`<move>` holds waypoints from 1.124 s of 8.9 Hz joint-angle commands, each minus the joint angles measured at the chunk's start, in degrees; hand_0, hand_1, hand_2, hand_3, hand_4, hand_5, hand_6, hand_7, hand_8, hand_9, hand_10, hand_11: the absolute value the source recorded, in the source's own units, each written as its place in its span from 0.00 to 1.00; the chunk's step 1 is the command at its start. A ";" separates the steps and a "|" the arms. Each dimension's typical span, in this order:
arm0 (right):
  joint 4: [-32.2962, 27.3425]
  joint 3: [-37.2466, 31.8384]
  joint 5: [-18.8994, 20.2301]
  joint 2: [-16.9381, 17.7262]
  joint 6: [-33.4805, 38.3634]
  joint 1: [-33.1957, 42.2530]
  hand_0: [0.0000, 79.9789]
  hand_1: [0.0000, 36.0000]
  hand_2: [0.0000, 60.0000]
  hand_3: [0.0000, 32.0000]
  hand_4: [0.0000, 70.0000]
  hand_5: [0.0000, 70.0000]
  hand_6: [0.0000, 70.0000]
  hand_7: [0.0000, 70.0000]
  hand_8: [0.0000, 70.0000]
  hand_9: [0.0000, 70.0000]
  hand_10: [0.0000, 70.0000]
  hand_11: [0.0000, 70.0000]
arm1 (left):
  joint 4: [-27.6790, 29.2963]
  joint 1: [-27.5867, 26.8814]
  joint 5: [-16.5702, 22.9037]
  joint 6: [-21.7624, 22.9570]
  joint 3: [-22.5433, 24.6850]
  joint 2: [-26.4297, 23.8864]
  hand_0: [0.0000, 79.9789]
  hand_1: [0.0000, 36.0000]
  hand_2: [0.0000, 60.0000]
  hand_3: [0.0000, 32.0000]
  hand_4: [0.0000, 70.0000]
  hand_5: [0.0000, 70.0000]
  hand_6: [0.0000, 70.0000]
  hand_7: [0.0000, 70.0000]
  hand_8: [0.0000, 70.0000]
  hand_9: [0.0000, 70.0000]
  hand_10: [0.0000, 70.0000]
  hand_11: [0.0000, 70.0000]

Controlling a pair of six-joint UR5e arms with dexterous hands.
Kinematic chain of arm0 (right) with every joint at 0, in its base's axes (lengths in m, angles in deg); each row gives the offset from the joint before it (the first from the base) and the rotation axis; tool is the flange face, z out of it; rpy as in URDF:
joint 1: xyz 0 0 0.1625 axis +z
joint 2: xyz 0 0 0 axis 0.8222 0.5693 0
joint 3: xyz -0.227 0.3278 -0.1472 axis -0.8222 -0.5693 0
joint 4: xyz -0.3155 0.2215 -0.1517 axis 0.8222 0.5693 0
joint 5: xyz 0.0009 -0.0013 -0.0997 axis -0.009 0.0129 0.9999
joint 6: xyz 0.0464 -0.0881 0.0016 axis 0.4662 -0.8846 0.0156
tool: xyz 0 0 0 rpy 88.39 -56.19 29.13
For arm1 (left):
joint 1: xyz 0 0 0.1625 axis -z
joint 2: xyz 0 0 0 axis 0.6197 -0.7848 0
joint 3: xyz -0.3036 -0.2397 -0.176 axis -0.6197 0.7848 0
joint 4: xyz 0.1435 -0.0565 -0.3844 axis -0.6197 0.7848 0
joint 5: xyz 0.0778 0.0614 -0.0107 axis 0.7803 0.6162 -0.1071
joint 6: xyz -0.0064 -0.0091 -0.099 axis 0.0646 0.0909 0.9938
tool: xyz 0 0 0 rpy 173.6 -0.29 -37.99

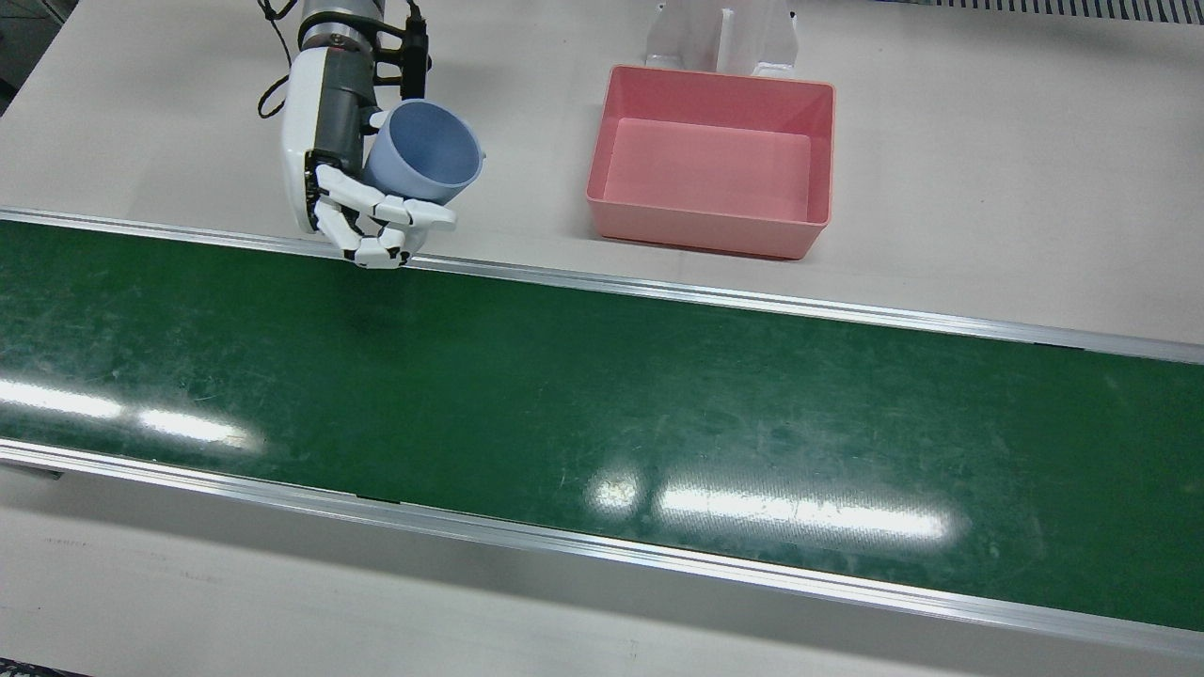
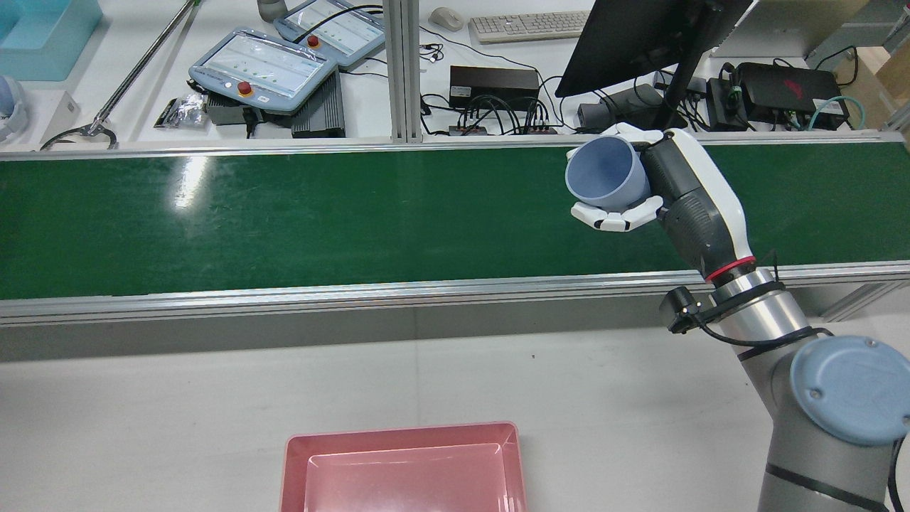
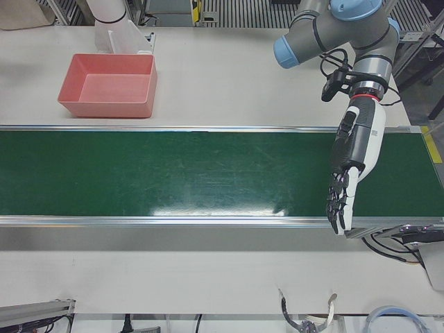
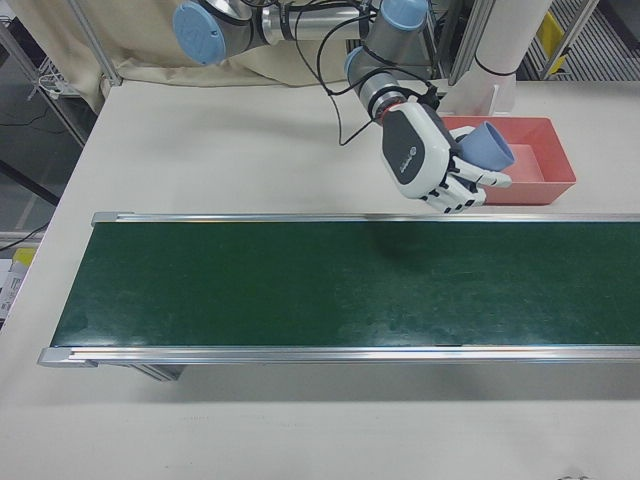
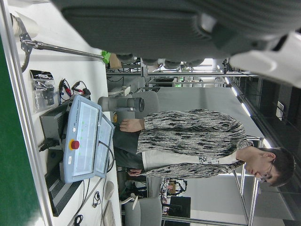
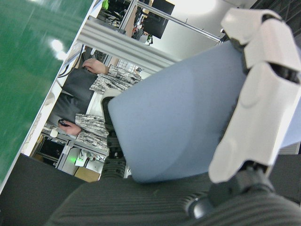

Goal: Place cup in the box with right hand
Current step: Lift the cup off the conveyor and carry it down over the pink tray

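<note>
My right hand (image 1: 362, 212) is shut on a light blue cup (image 1: 425, 150) and holds it in the air over the near rail of the green belt, its mouth tilted sideways. The cup also shows in the rear view (image 2: 606, 173), the right-front view (image 4: 487, 147) and the right hand view (image 6: 178, 122), where fingers (image 6: 256, 103) wrap its wall. The pink box (image 1: 818, 141) stands empty on the grey table, to the right of the cup in the front view; it also shows in the rear view (image 2: 295, 455). My left hand (image 3: 345, 194) hangs open over the belt's far end, holding nothing.
The green conveyor belt (image 1: 602, 395) runs across the table between metal rails. A white pedestal (image 1: 720, 38) stands just behind the box. Beyond the belt are teach pendants (image 2: 263, 71), a monitor and cables; a person sits there (image 5: 188, 141).
</note>
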 commanded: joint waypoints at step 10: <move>-32.71 -8.79 -6.50 1.35 -24.90 -33.08 0.73 0.34 0.00 0.00 0.32 0.08 0.04 0.09 0.08 0.15 0.00 0.03 | 0.00 0.00 0.00 0.09 0.00 0.00 0.00 0.00 0.00 0.00 0.00 0.00 0.00 0.00 0.00 0.00 0.00 0.00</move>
